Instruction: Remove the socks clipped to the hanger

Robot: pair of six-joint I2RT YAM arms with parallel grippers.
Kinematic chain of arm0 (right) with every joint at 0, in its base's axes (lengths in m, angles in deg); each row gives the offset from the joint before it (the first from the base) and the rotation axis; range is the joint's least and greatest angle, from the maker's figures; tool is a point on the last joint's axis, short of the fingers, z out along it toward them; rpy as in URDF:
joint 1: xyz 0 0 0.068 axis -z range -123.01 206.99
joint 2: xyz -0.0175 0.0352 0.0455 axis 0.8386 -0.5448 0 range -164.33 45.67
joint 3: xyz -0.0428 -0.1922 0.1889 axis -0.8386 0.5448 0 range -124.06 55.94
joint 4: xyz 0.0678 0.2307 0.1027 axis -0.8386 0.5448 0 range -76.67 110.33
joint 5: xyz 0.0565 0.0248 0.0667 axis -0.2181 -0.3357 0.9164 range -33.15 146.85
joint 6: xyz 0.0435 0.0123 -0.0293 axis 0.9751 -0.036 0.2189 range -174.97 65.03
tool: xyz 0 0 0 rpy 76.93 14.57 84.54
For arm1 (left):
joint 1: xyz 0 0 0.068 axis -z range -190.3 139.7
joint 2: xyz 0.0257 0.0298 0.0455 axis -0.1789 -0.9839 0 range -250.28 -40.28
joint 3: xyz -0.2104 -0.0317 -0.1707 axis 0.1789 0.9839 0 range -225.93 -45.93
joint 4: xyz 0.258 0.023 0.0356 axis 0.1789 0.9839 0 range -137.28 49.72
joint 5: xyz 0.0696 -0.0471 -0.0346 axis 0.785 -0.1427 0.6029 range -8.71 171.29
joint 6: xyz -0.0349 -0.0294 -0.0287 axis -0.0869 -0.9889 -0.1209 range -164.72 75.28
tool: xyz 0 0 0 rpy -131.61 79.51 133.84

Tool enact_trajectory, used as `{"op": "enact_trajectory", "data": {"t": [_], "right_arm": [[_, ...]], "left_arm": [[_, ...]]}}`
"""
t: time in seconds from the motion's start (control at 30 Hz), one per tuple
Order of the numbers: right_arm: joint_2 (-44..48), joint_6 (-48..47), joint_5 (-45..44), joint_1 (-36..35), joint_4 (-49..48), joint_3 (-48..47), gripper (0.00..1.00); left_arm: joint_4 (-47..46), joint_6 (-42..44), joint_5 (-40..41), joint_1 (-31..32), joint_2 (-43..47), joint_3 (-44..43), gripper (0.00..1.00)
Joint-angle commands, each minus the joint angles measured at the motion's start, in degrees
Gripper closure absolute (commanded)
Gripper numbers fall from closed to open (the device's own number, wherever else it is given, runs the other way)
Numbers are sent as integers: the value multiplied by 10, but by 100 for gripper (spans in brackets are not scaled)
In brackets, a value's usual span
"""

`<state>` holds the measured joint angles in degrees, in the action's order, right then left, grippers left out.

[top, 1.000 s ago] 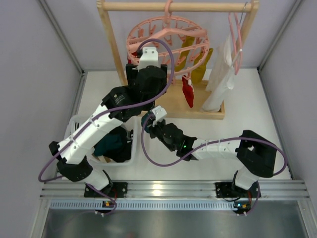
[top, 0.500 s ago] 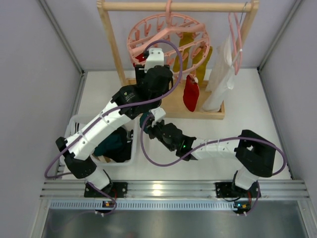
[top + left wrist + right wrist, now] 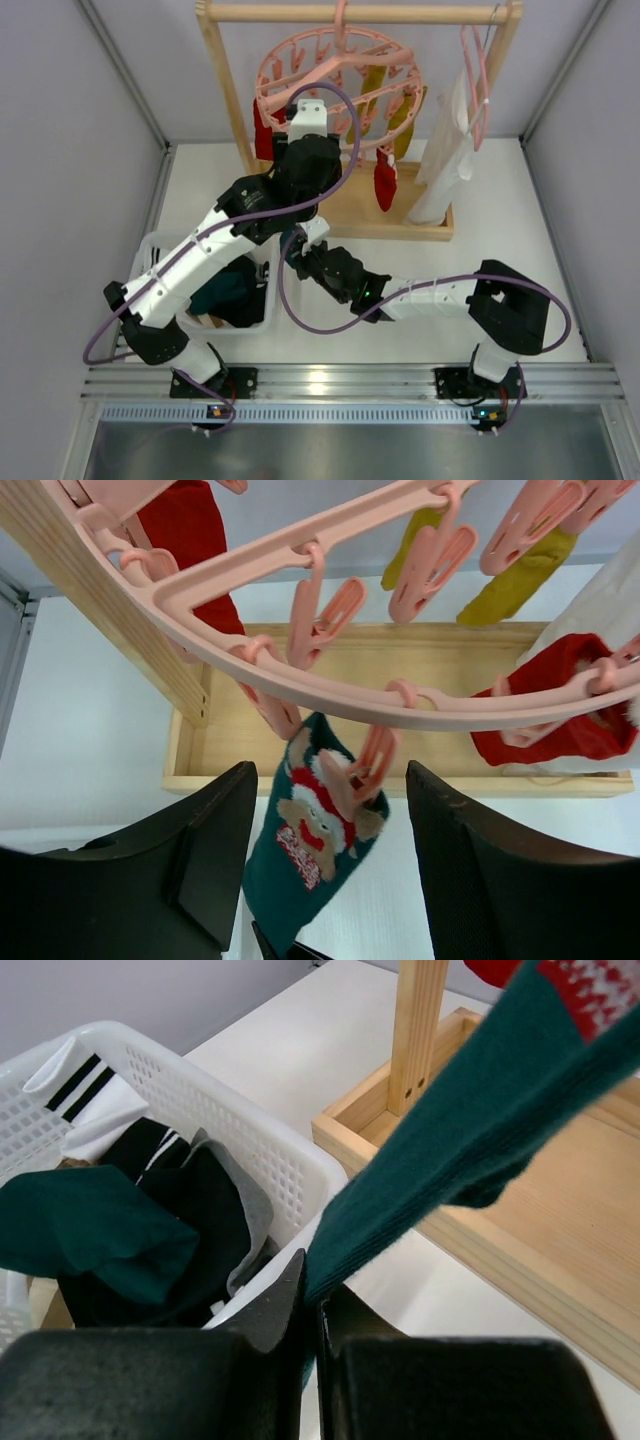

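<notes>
Teal sock (image 3: 305, 855) hung lengthwise down from its clip (image 3: 360, 770), centre frame, between part-open fingers of my left gripper (image 3: 330, 775); right gripper (image 3: 312, 1305) clamped its lower end.

The top camera sits high at the near side and looks down from far on the whole table (image 3: 520, 230) and rack (image 3: 226, 90). The left wrist camera looks forward and down, very close to the hanger (image 3: 450, 702). The right wrist camera looks down, close, at the basket (image 3: 220, 1100). Both wrist views share the teal sock (image 3: 300, 880) and the rack's base.
</notes>
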<state>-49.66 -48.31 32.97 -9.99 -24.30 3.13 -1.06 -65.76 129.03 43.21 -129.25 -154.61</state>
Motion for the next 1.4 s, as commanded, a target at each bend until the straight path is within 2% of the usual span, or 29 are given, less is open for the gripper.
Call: {"op": "enact_trajectory", "data": {"t": [0.0, 0.2, 0.33, 0.67, 0.77, 0.87, 1.0, 1.1, 1.13, 1.27, 1.33, 1.37], "right_arm": [[-10, 4, 5, -11, 3, -29, 100], [-7, 4, 9, -11, 4, -29, 100], [1, 3, 11, -12, 4, -25, 100], [1, -2, 16, -15, 4, -23, 100], [0, -2, 15, -17, 4, -20, 100], [6, 0, 14, -17, -2, -12, 100], [13, 0, 15, -17, -5, -5, 100], [15, -1, 13, -17, -5, -4, 100], [19, -2, 12, -17, -10, 3, 100], [40, 2, 2, -17, -41, 52, 100], [59, 10, 1, -17, -46, 87, 100], [67, 11, 0, -17, -50, 97, 100]], "left_arm": [[-29, 8, -9, 10, 27, -7, 35], [-31, 17, 32, 17, 7, -12, 34], [-29, 12, 59, -2, -12, -11, 35], [-32, 6, 67, -11, -28, -17, 37], [-32, 8, 67, -18, -34, -23, 41], [-32, 5, 61, -31, -31, -17, 46], [-36, 0, 45, -47, -30, -14, 59], [-44, 1, 18, -49, -30, -14, 73], [-45, 0, 10, -50, -31, -14, 84], [-45, -8, -11, -54, -35, -12, 98], [-46, -8, -13, -54, -35, -11, 100], [-46, -9, -16, -54, -34, -9, 94]]}}
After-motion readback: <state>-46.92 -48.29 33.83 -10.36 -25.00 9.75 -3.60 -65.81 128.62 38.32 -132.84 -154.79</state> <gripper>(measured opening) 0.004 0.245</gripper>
